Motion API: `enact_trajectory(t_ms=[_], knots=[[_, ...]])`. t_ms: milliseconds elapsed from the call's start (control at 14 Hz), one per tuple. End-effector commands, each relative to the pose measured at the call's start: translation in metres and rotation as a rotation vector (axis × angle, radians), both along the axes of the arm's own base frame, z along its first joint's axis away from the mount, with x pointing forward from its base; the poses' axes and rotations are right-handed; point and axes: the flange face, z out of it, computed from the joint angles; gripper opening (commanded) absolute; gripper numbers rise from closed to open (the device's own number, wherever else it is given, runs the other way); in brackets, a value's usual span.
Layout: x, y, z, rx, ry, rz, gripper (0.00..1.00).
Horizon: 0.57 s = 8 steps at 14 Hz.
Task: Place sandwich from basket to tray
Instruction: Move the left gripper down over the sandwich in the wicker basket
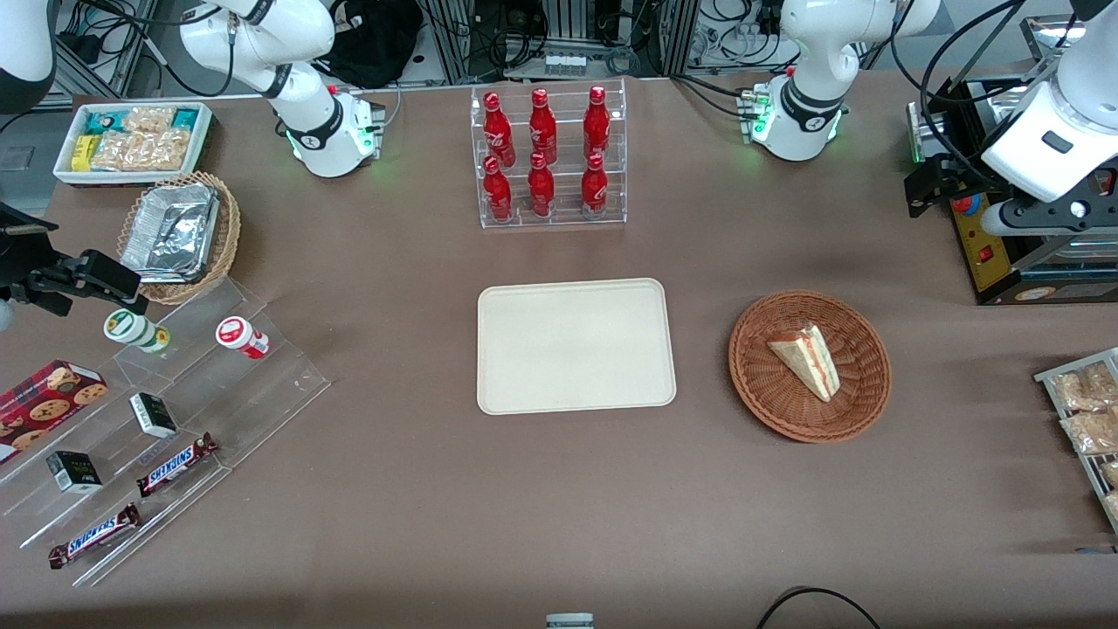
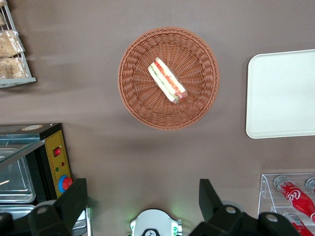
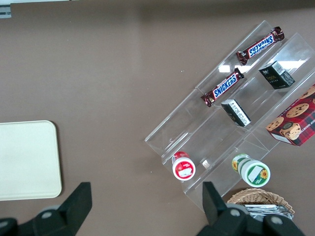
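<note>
Sandwich [image 1: 805, 359] lies on its side in the reddish-brown basket [image 1: 760, 393], filling layers visible along the cut edge in the left wrist view; the basket sits on the brown table [image 1: 437, 524] beside the cream tray [image 1: 524, 384], toward the working arm's end, not touching it. Tray surface bare. Left gripper [image 2: 142, 204] held high above the table, apart from the basket and farther from the front camera than it, fingers [image 2: 74, 199] spread wide, holding nothing
</note>
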Motion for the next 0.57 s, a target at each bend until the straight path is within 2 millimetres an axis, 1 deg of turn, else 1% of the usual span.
enact_trajectory(t_ms=[0, 143, 286, 429, 500], knots=[[-0.005, -0.003, 0.004, -0.008, -0.009, 0.014, 1.0], [-0.005, -0.003, 0.002, -0.044, 0.003, 0.026, 1.0], [0.001, -0.003, -0.011, -0.044, 0.024, 0.036, 1.0], [0.023, -0.002, -0.05, -0.047, 0.081, 0.049, 1.0], [0.037, -0.003, -0.076, -0.051, 0.084, 0.054, 1.0]])
